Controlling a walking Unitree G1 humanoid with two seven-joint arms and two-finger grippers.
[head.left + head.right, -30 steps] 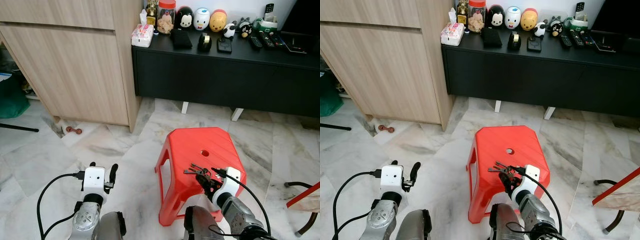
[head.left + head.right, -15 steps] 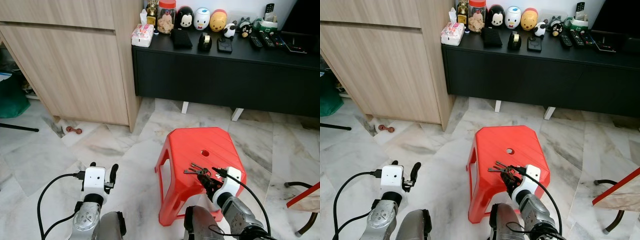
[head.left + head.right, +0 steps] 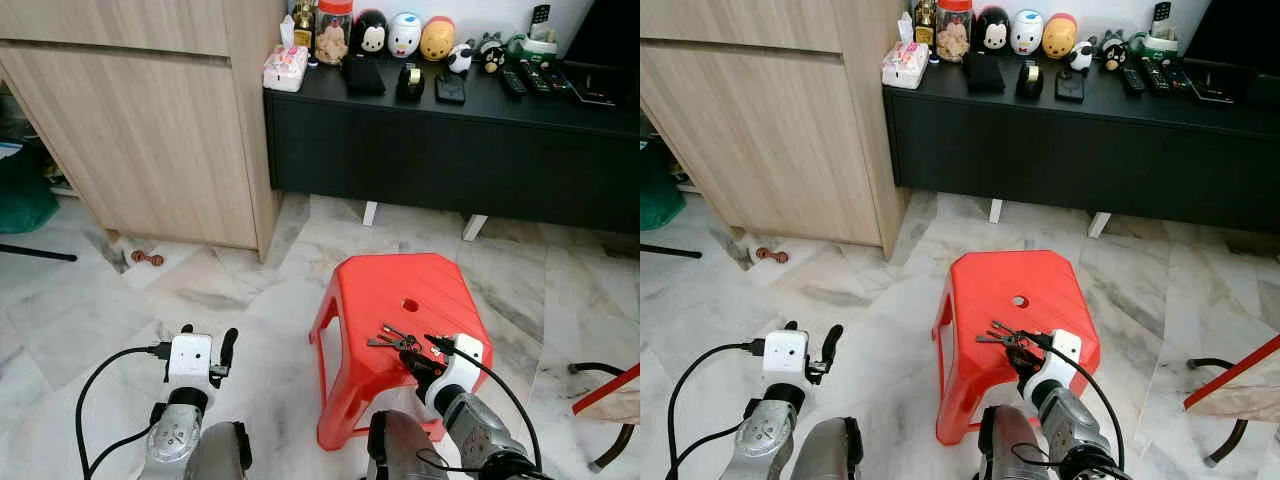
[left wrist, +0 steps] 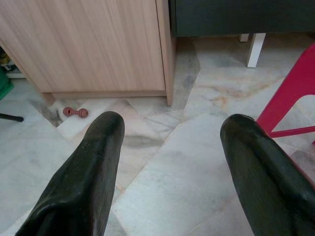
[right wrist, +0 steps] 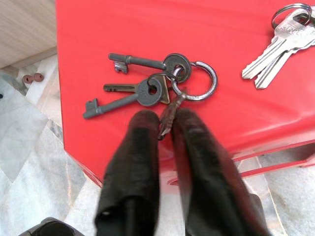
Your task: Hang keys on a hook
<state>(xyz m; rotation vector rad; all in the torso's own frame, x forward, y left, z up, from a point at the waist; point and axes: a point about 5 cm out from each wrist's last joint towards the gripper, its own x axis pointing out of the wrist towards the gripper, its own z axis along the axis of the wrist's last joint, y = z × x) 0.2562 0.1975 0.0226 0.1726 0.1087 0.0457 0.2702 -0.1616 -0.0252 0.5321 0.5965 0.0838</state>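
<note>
A bunch of dark old-style keys on a metal ring lies near the front edge of the red plastic stool. My right gripper reaches over that front edge and is shut on a small flat key of the bunch, which rests on the seat. In the left eye view the bunch of keys sits just ahead of the right gripper. A second set of silver keys lies further along the seat. My left gripper hangs open over the marble floor, left of the stool.
A black low console with toys and remote controls stands behind the stool. A wooden cabinet is at the left, with a small red dumbbell toy on the floor beside it. A curved metal leg is at the right edge.
</note>
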